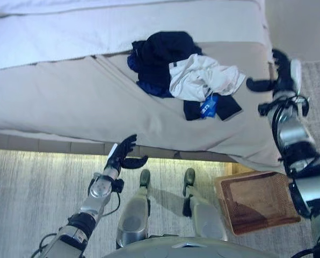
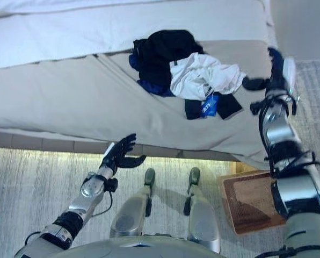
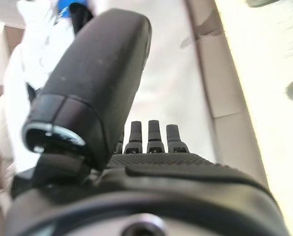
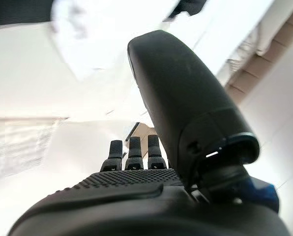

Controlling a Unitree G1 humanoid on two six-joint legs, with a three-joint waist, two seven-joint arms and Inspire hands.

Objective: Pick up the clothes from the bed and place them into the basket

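1 wide bed (image 1: 68,97) fills the upper scene, and the clothes (image 1: 184,72), dark, white and blue, lie heaped on its right part. A brown basket (image 1: 256,201) sits on the floor below the bed's right corner. The right hand (image 1: 281,75) hovers just beside the heap, fingers relaxed, holding nothing. The left hand (image 1: 123,155) hangs spread wide at the bed's near edge.
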